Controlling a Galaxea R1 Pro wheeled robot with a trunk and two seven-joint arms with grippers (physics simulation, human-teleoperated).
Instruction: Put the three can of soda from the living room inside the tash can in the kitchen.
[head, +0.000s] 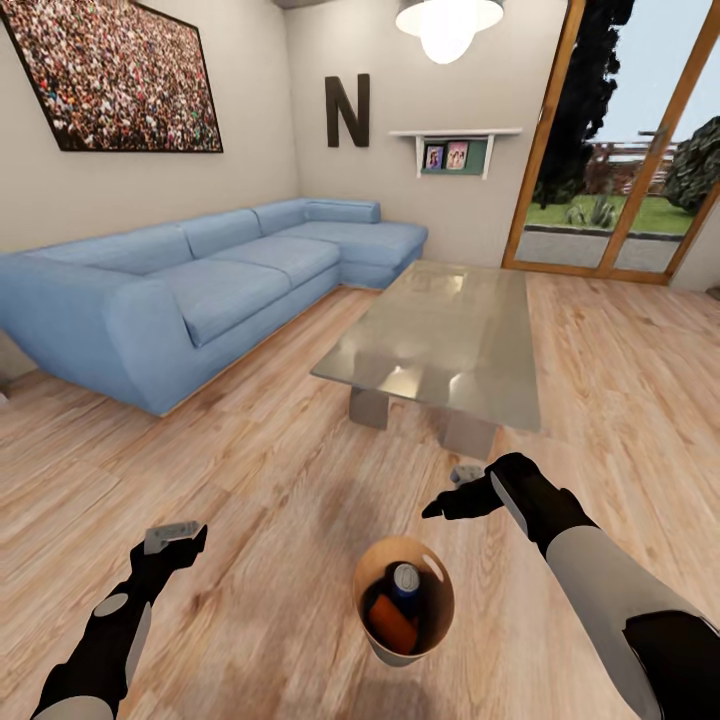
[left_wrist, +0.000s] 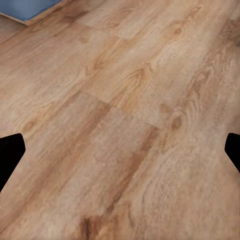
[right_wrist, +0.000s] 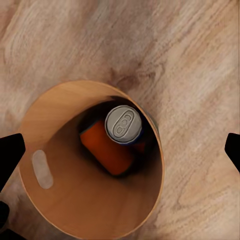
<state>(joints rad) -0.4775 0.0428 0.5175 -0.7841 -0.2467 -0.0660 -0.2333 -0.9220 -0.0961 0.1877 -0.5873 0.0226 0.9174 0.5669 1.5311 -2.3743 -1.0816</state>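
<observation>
The tash can (head: 441, 592), pale outside and copper-brown inside, stands on the wooden floor of the living room just in front of me. Inside it lie a bright orange can of soda (head: 390, 622) and a dark blue one (head: 405, 578) with a silver top (right_wrist: 123, 125). I cannot make out a third can. My right gripper (head: 448, 492) hovers open just above and beyond the bin's rim (right_wrist: 65, 150), holding nothing, its fingertips (right_wrist: 10, 155) wide apart. To the left of the bin my left gripper (head: 180, 540) hangs open over bare floor, fingertips (left_wrist: 10, 152) spread.
A glass coffee table (head: 450, 330) stands just beyond the bin. The long light-blue corner sofa (head: 200, 280) runs along the left wall under a crowd photo (head: 120, 75). Glass garden doors (head: 620, 150) are at the back right. Open wooden floor (head: 250, 480) lies around the bin.
</observation>
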